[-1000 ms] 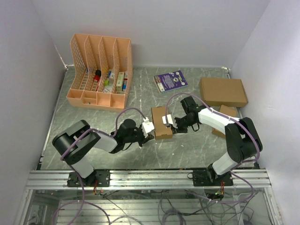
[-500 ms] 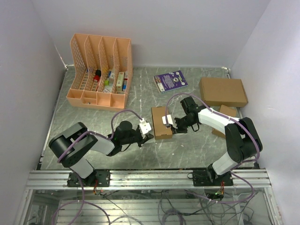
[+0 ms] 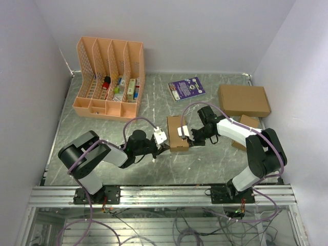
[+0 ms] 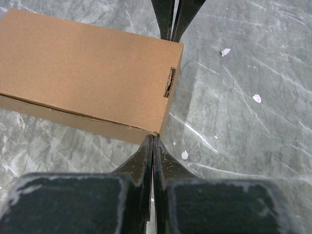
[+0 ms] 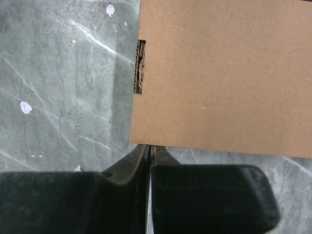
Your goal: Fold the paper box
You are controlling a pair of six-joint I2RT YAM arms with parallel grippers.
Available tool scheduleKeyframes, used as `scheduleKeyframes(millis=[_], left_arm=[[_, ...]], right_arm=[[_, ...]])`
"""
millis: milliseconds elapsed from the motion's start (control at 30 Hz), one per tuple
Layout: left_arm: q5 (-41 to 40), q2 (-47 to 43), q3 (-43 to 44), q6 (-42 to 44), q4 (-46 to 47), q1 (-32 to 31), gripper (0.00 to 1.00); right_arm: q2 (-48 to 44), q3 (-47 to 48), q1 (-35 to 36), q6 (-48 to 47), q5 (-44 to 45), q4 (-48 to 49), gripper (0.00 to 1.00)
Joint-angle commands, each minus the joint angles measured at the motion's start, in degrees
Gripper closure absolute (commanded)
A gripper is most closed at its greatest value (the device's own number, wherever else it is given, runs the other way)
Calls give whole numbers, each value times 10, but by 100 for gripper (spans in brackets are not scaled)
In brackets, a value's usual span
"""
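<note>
The paper box [image 3: 177,132] lies flat in the middle of the table as a small, slim brown carton, closed up. My left gripper [image 3: 165,148] is shut, and its tips touch the box's near left corner; in the left wrist view the tips [image 4: 153,139] meet the corner of the box [image 4: 87,73]. My right gripper [image 3: 188,137] is shut with nothing in it. It sits against the right side of the box, and in the right wrist view its tips [image 5: 150,147] sit at the edge of the box [image 5: 224,73]. The right gripper's fingers [image 4: 165,19] show beyond the box in the left wrist view.
A pink file organizer [image 3: 108,77] holding small items stands at the back left. A purple booklet [image 3: 186,88] lies behind the box. A larger brown cardboard box [image 3: 244,100] sits at the back right, with another small carton [image 3: 248,123] partly behind my right arm.
My left gripper drew back a little to the left, then came forward again to the box's near left corner. The right arm and the box have stayed put.
</note>
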Motion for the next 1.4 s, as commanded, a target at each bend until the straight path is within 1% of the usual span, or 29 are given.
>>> scheduleKeyframes(millis=[0,167,300,400,433,467,533,567,633,800,867,900,933,967,1000,1033,1100,1133,1167,1200,1267,1367], left_arm=[[28,23,35,-10,59,-4,93],[33,41,54,-13,57,-13,93],[8,24,34,-18,59,-12,93],[-12,-6,11,-29,39,-8,92],[-19,-19,2,-40,31,-6,91],[-33,-30,-9,-54,25,-4,86],[-68,-63,-23,-96,4,0,72],[-96,-77,-24,-127,-17,2,68],[-133,-107,-20,-182,-67,4,64],[-183,-157,16,-293,-151,4,56],[-204,-180,25,-317,-173,4,55],[-220,-194,26,-330,-178,4,55],[-236,-208,23,-339,-174,4,54],[-252,-224,19,-345,-165,4,51],[-269,-238,13,-351,-154,4,42],[-288,-252,7,-360,-145,4,31],[-330,-263,-7,-403,-123,4,4],[-334,-261,-15,-418,-103,5,1],[-319,-256,-24,-424,-80,5,1],[-311,-250,-27,-433,-66,6,1],[-304,-241,-23,-456,-75,6,1],[-308,-233,-23,-493,-94,7,1]], right_arm=[[-2,-8,15,8,-44,9,100],[2,-6,18,23,-40,18,100],[2,3,2,24,-27,10,100],[-15,0,-30,16,-26,5,94],[-23,-3,-40,13,-27,5,92],[-35,-8,-51,9,-32,6,89],[-48,-11,-68,15,-37,12,84],[-57,-14,-73,34,-36,23,81],[-72,-16,-81,72,-36,47,75],[-109,0,-102,212,-57,104,56],[-117,13,-111,290,-75,132,42],[-116,19,-115,354,-87,153,34],[-109,26,-120,398,-100,170,22],[-97,38,-126,436,-121,175,4],[-75,61,-134,459,-156,167,1],[-50,93,-137,462,-194,142,0],[5,145,-141,469,-236,89,0],[20,151,-142,493,-235,99,0],[22,141,-145,523,-227,137,1],[18,116,-150,569,-216,187,1],[6,61,-159,683,-184,293,2],[14,29,-166,727,-167,326,2]])
